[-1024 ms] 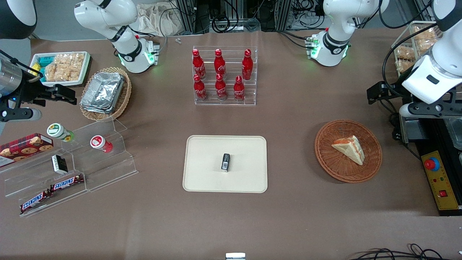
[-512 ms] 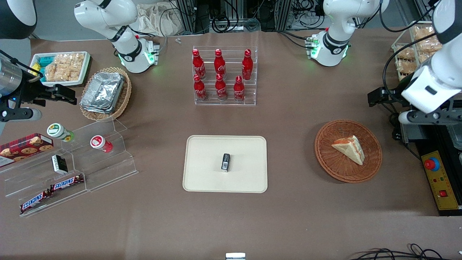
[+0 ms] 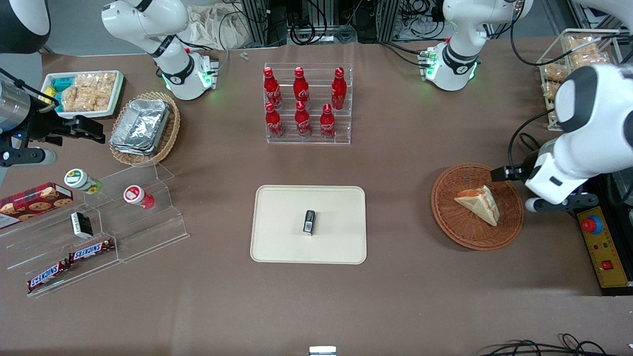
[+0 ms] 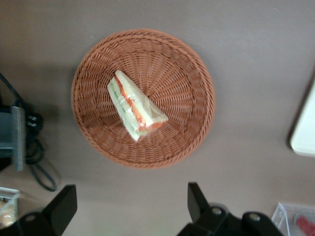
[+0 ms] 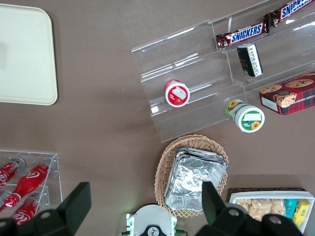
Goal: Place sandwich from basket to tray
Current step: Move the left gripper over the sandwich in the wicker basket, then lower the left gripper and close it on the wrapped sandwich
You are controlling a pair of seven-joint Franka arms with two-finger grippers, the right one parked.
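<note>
The sandwich (image 3: 478,203), a pale triangular wedge with red and orange filling, lies in the round reddish-brown basket (image 3: 455,217). The left wrist view shows the sandwich (image 4: 135,105) in the basket (image 4: 187,83) from above. My left gripper (image 3: 551,198) hangs above the table at the basket's rim toward the working arm's end. Its gripper (image 4: 129,204) is open and empty, with the fingers (image 4: 194,196) wide apart, beside the basket. The cream tray (image 3: 287,237) lies mid-table with a small black packet (image 3: 309,221) on it; its corner (image 4: 305,128) shows in the wrist view.
A yellow control box with a red button (image 3: 601,242) lies under the arm at the table end. A clear rack of red bottles (image 3: 306,106) stands farther from the camera than the tray. A tan basket with foil trays (image 3: 143,128) and clear snack shelves (image 3: 99,222) lie toward the parked arm's end.
The left arm has swung nearer to the front camera and toward the basket, from over the table's end to its rim. The sandwich and basket have not moved.
</note>
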